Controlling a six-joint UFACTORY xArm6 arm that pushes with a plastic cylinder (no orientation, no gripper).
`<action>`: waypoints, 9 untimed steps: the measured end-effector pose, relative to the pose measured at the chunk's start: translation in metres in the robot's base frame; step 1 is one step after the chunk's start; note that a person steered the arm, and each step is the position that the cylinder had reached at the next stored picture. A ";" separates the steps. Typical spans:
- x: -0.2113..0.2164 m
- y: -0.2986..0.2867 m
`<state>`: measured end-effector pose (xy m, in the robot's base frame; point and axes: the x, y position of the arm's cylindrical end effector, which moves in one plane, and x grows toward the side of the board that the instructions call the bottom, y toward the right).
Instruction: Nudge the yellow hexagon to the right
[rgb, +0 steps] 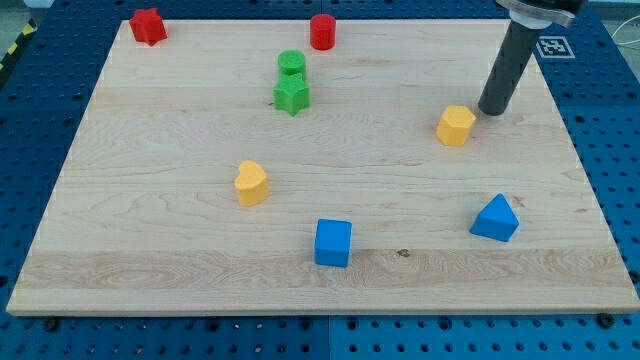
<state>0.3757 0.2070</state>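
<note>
Robotics lab, blue perforated bench (60, 40), wooden board (180, 210)

Open counter (180, 260) across the view's bottom left and along the left side, with a broad free band through the middle between the yellow heart (251, 183) and the yellow hexagon (456, 125). At the view's top, passage narrowed by the red star-like block (147, 26) in the left corner, the red cylinder (322, 31), and the green cylinder (291, 64) touching the green star (291, 95) just below it. To the hexagon's upper right, room taken by my tip (491, 111), just beside it; toward the view's bottom, the blue cube (333, 242) and blue wedge-like block (496, 218) well apart, with a clear gap between.
</note>
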 end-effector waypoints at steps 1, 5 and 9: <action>0.000 -0.005; 0.006 0.018; 0.033 0.004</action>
<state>0.4084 0.2112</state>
